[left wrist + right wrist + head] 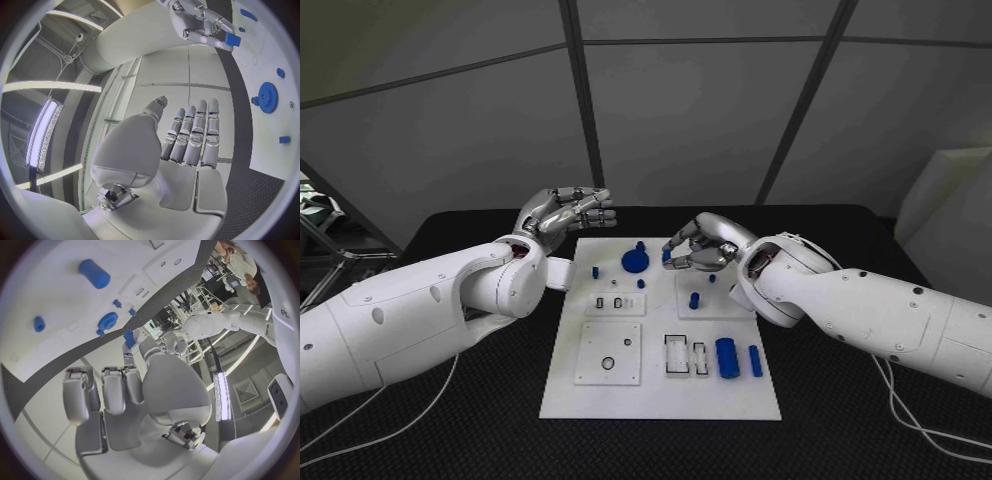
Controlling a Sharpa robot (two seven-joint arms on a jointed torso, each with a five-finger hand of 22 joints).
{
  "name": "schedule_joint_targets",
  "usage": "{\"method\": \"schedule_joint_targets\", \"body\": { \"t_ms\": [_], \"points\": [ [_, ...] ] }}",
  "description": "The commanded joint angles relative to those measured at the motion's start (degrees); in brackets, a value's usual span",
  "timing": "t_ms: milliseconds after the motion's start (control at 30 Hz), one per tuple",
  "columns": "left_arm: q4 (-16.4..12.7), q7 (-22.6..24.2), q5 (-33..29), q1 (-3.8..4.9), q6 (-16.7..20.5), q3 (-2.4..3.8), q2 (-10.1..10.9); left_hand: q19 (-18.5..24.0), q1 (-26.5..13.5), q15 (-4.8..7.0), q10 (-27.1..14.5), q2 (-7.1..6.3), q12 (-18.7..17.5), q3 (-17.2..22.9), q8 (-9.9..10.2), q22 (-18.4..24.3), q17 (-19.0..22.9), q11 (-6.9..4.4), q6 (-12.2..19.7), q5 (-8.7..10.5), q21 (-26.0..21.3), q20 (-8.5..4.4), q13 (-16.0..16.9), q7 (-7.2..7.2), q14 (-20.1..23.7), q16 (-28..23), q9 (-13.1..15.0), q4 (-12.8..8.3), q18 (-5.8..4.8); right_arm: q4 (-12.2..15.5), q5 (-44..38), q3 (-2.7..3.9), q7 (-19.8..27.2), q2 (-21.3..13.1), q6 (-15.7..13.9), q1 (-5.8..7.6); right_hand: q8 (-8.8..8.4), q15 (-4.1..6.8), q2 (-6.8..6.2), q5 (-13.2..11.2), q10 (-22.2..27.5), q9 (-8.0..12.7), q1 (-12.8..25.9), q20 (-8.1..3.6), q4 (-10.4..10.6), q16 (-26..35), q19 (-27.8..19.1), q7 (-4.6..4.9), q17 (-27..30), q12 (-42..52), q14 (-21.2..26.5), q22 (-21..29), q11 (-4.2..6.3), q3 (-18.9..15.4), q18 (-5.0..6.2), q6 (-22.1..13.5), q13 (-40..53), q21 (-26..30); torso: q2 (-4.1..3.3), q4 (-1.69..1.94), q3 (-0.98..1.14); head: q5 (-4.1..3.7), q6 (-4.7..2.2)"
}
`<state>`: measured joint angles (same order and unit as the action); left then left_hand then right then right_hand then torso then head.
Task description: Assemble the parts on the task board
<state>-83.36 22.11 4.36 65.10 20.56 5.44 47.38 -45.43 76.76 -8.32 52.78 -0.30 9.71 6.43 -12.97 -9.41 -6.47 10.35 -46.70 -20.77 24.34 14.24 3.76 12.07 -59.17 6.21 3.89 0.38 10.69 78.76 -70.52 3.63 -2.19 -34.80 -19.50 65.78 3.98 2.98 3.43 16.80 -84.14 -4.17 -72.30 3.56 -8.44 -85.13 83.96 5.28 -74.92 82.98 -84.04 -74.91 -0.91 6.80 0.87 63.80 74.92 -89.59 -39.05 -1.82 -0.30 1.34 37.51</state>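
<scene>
Head camera looks down; wrist cameras sit close behind palms; all share task board (661,370).

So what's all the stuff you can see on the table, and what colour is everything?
table: one, black, under everything.
task board: one, white, middle of the table.
gear: one, blue, far end of the board.
small pegs: a few, blue, around the board's far half.
thick cylinder: one, blue, near right part of the board.
slim bar: one, blue, lying right beside the thick cylinder.
small block: one, blue, pinched in the right robot hand.
left robot hand: one, silver, above the board's far left corner, holding nothing.
right robot hand: one, silver, over the board's far end.
arms: two, white, one from each side.
</scene>
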Motion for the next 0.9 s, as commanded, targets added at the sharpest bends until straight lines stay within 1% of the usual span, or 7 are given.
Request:
{"method": "schedule_joint_targets", "body": {
  "t_ms": [33,200,267,300,400,833,900],
  "points": [
    [0.0,-0.4,0.2,0.09,-0.4,0.05,-0.1,0.4,-0.5,0.03,0.3,0.12,-0.4,0.4,0.2,0.1,-0.1,0.05,-0.4,0.27,0.4,0.03,0.0,0.11,-0.4,-0.3,0.0,0.0,-0.41,-0.1,-5.5,-0.01,-4.1,1.6,0.2,0.11,0.13,0.44,0.09,0.1,-1.6,-0.2,0.6,-0.48,-0.2,-0.2,5.8,-0.2,-4.6,0.2,-3.8,-14.7,0.4,0.2,-0.76,0.7,7.7,-0.2,0.0,0.02,-0.04,0.55,0.23],
    [0.1,-0.5,0.2,0.1,-0.3,0.04,-0.3,0.4,-0.6,0.03,0.3,0.19,-0.4,0.5,0.2,0.1,-0.1,0.05,-0.4,0.55,0.4,0.03,0.0,0.14,-0.5,-0.3,0.0,0.0,-0.4,-0.8,-9.2,-0.44,-6.7,4.7,1.3,0.11,0.13,0.45,0.14,0.1,-1.6,-0.2,0.7,-0.48,-0.2,-0.2,5.8,-0.23,-4.6,0.2,-3.8,-14.7,0.42,0.2,-0.77,0.7,7.7,-0.2,-0.08,0.08,-0.04,1.12,0.62],
    [0.2,-0.5,0.2,0.1,-0.3,0.04,-0.4,0.4,-0.7,0.02,0.3,0.19,-0.5,0.5,0.3,0.1,-0.1,0.06,-0.4,0.77,0.4,0.04,0.0,0.15,-0.5,-0.4,0.0,0.0,-0.4,-1.1,-10.3,-0.74,-7.4,5.4,1.6,0.1,0.13,0.46,0.17,0.2,-1.6,-0.3,0.7,-0.49,-0.2,-0.1,5.7,-0.24,-4.4,0.2,-3.8,-14.6,0.43,0.2,-0.74,0.8,7.6,-0.2,-0.05,-0.04,-0.03,1.37,0.78],
    [0.2,-0.5,0.2,0.11,-0.3,0.04,-0.4,0.4,-0.7,0.02,0.3,0.19,-0.5,0.5,0.3,0.1,-0.1,0.06,-0.5,0.84,0.4,0.04,0.0,0.15,-0.5,-0.4,0.0,0.0,-0.4,-1.3,-11.4,-1.28,-7.9,6.0,1.8,0.1,0.12,0.46,0.17,0.2,-1.6,-0.3,0.7,-0.49,-0.3,-0.1,5.7,-0.25,-4.5,0.2,-3.8,-14.6,0.44,0.2,-0.75,0.8,7.7,-0.2,-0.04,-0.05,-0.05,1.49,0.97],
    [0.2,-0.5,0.2,0.12,-0.3,0.04,-0.5,0.4,-0.7,0.02,0.3,0.19,-0.5,0.5,0.3,0.1,-0.1,0.06,-0.5,0.93,0.4,0.04,0.0,0.16,-0.5,-0.4,0.0,0.0,-0.39,-1.8,-13.1,-2.04,-8.7,7.2,2.2,0.07,0.12,0.46,0.16,0.2,-1.6,-0.3,0.7,-0.49,-0.3,-0.1,5.8,-0.25,-4.5,0.2,-3.8,-14.7,0.44,0.3,-0.77,0.8,7.7,-0.2,-0.07,-0.07,-0.03,1.77,1.17],
    [0.2,-0.6,0.2,0.15,-0.5,0.05,-0.8,0.4,-0.8,0.01,0.3,0.19,-0.5,0.5,0.3,0.1,-0.1,0.07,-0.5,1.06,0.4,0.04,0.0,0.14,-0.5,-0.4,0.0,0.0,-0.39,-4.4,-16.8,-3.84,-9.1,10.6,2.9,-0.38,-0.05,0.49,-0.24,0.4,-1.7,-0.2,1.1,-0.52,-0.4,-0.2,5.8,-0.24,-4.7,0.4,-3.8,-14.8,0.45,0.2,-0.79,0.8,7.9,-0.3,-0.02,0.02,0.04,2.69,1.67],
    [0.2,-0.6,0.2,0.15,-0.5,0.05,-0.8,0.4,-0.8,0.01,0.3,0.19,-0.5,0.5,0.3,0.1,-0.1,0.07,-0.5,1.06,0.4,0.04,0.0,0.14,-0.5,-0.4,0.0,0.0,-0.39,-4.7,-16.9,-4.29,-9.0,10.8,3.0,-0.42,-0.07,0.5,-0.32,0.4,-1.7,-0.2,1.2,-0.52,-0.4,-0.2,5.8,-0.24,-4.7,0.4,-3.8,-14.8,0.45,0.1,-0.79,0.8,7.9,-0.3,-0.04,0.04,0.03,2.75,1.81]
  ]
}}
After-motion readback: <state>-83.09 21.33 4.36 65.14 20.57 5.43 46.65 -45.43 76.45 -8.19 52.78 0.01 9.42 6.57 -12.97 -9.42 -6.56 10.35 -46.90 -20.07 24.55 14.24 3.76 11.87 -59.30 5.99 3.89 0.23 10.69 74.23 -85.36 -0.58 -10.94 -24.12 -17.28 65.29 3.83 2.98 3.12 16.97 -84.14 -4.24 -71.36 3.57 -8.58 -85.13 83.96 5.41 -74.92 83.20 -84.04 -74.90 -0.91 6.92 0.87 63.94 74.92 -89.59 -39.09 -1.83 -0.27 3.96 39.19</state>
